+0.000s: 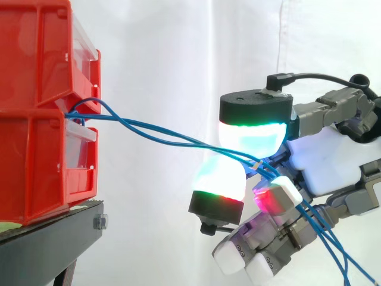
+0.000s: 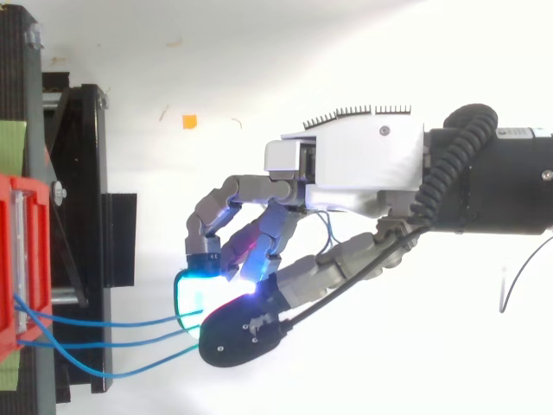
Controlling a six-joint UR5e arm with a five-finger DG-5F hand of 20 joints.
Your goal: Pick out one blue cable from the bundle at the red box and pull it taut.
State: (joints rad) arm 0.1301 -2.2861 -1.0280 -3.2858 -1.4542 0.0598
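ROBOT HAND CLOSES ON BLUE CABLES: a robot hand (image 1: 321, 164) grips the cables (image 1: 178, 139) to the right of two stacked red boxes (image 1: 36, 149) on a black stand (image 1: 53, 238). The fingers (image 1: 250, 137) are curled, their glowing pads pressed together and pinching the strands. The cables leave the gap between the boxes, cross once close to it, and run right and slightly down into the pinch.

The task calls for one cable, but more than one strand appears to run between the pads; a pull from here would probably drag several along rather than single one out. None looks taut yet: the strands bow, and one sags in a wide curve. A hard pull to the right could shift the boxes on the stand; a light pinch could let the thin strands slip off the rounded pads; the crossed strands could snag one another near the boxes.

The side view gives the heights: the exit between upper and lower box; one pad above the strands and one below; loose lengths trailing past the hand toward the lower right. The top view separates the cables (image 2: 104, 344) into three strands fanning from the box (image 2: 17, 259) to the fingers (image 2: 192, 298); it also shows the hand (image 2: 363, 160) reaching in from the right and a short blue loop near the palm. Neither view shows which strand is truly clamped.
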